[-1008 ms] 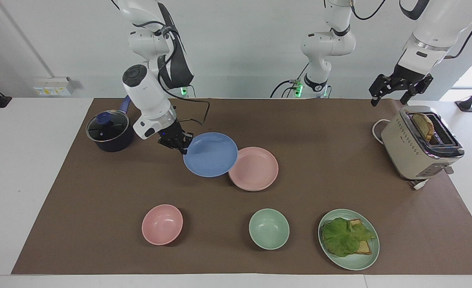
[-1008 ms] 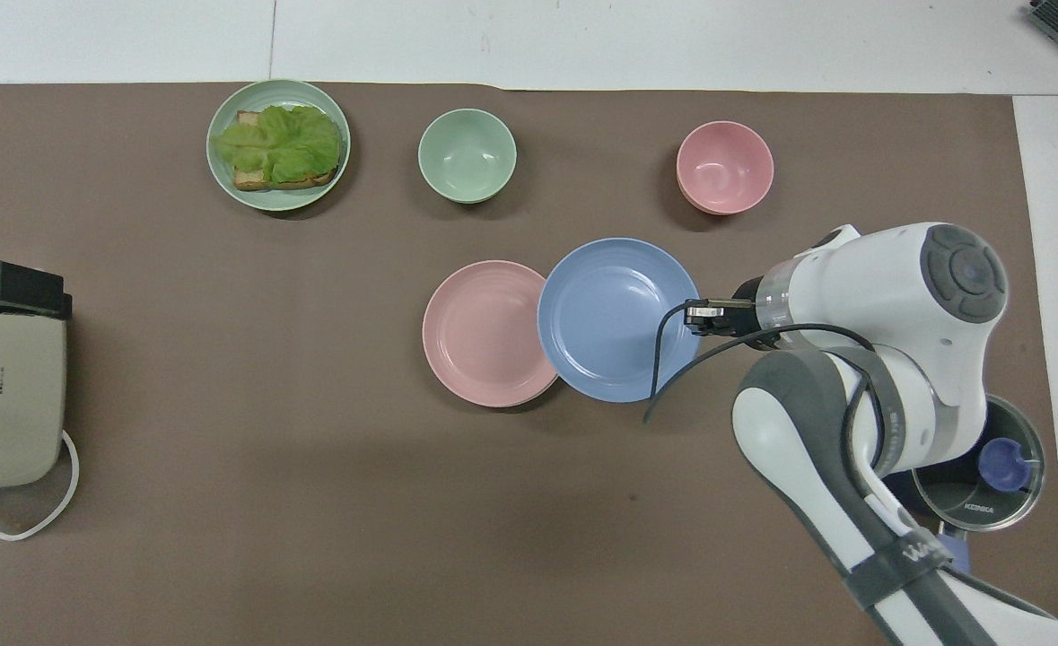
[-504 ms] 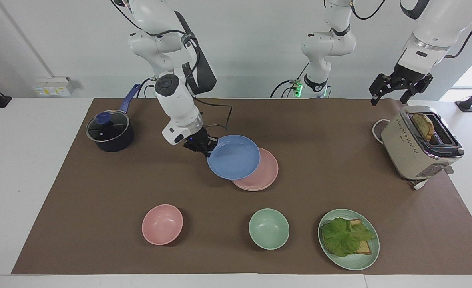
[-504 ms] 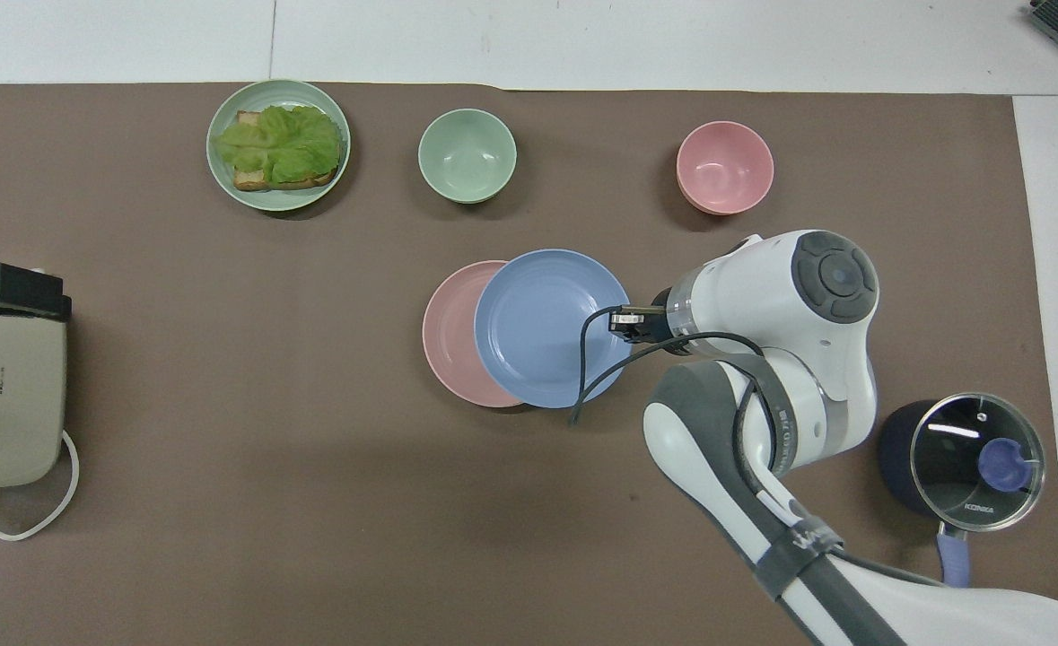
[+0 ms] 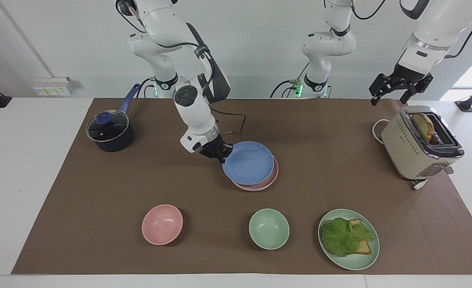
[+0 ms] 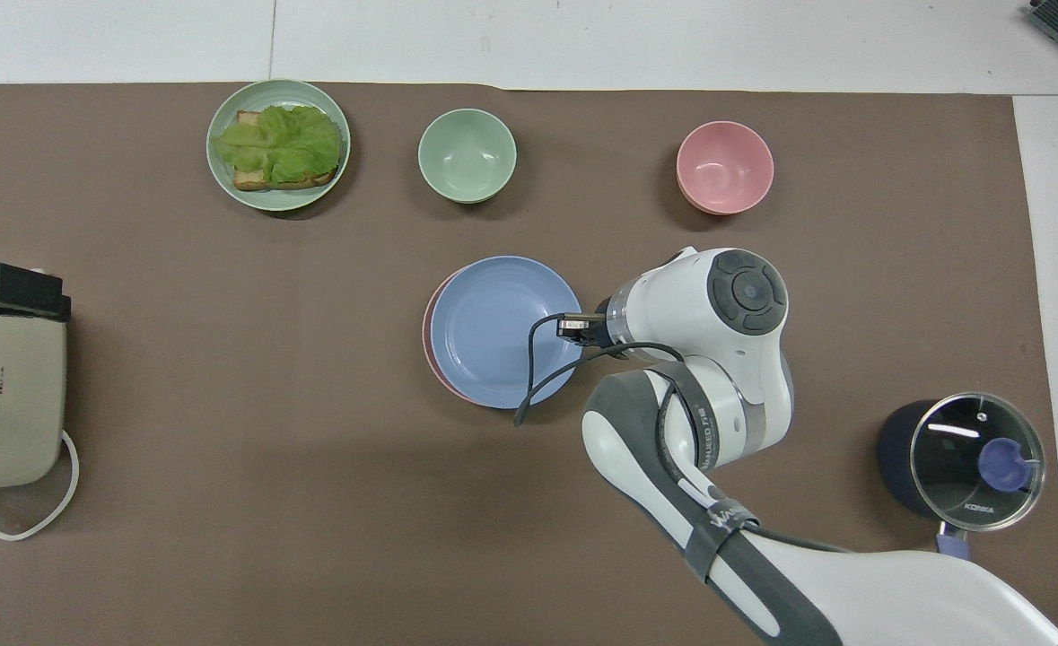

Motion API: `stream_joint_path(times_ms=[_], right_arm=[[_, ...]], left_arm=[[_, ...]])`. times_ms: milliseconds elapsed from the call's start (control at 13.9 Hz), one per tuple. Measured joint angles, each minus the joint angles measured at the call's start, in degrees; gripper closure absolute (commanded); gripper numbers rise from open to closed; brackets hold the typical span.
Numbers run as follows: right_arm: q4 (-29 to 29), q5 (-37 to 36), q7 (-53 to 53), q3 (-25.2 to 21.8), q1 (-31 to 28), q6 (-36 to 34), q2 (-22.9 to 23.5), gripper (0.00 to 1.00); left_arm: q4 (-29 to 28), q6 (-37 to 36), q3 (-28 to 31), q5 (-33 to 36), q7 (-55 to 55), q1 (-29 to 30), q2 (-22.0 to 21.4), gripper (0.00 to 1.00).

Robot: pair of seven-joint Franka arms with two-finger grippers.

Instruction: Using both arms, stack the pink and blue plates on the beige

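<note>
My right gripper (image 5: 221,154) is shut on the rim of the blue plate (image 5: 248,162), on the side toward the right arm's end. The blue plate (image 6: 503,330) hangs slightly tilted over the pink plate (image 5: 272,179) and covers most of it, so only a pink crescent (image 6: 427,341) shows. Whether the two plates touch I cannot tell. The beige plate is hidden. My left gripper (image 5: 400,86) waits open and empty in the air above the toaster.
A cream toaster (image 5: 420,144) holding a bread slice stands at the left arm's end. A dark lidded pot (image 5: 109,132) sits at the right arm's end. Farther from the robots lie a pink bowl (image 5: 162,224), a green bowl (image 5: 268,229) and a green plate (image 5: 348,239) with lettuce and bread.
The right arm has carried the blue plate from beside the pink plate to over it, toward the left arm's end. The left arm has not moved.
</note>
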Motion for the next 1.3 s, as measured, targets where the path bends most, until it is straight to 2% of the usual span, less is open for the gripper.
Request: stream_joint_path(times_ms=[432, 576, 648, 720, 792, 1080, 1296], right_arm=[[0.1, 0.0, -0.1, 0.0, 0.4, 0.1, 1.3, 0.99], [0.1, 0.0, -0.1, 0.0, 0.6, 0.2, 1.3, 0.40], [0.2, 0.0, -0.1, 0.0, 0.6, 0.3, 1.3, 0.25], [0.2, 0.0, -0.1, 0.0, 0.6, 0.3, 1.3, 0.16], [0.3, 0.0, -0.1, 0.0, 0.7, 0.3, 1.3, 0.00], [1.8, 0.0, -0.2, 0.0, 1.1, 1.1, 1.0, 0.00], [2.6, 0.0, -0.1, -0.8, -0.1, -0.2, -2.5, 0.00]], left_arm=[[0.0, 0.0, 0.0, 0.0, 0.0, 0.0, 0.0, 0.00], [0.0, 0.0, 0.0, 0.0, 0.0, 0.0, 0.0, 0.00], [0.0, 0.0, 0.0, 0.0, 0.0, 0.0, 0.0, 0.00], [0.0, 0.0, 0.0, 0.0, 0.0, 0.0, 0.0, 0.00], [0.0, 0.0, 0.0, 0.0, 0.0, 0.0, 0.0, 0.00], [0.0, 0.0, 0.0, 0.0, 0.0, 0.0, 0.0, 0.00], [0.0, 0.0, 0.0, 0.0, 0.0, 0.0, 0.0, 0.00]])
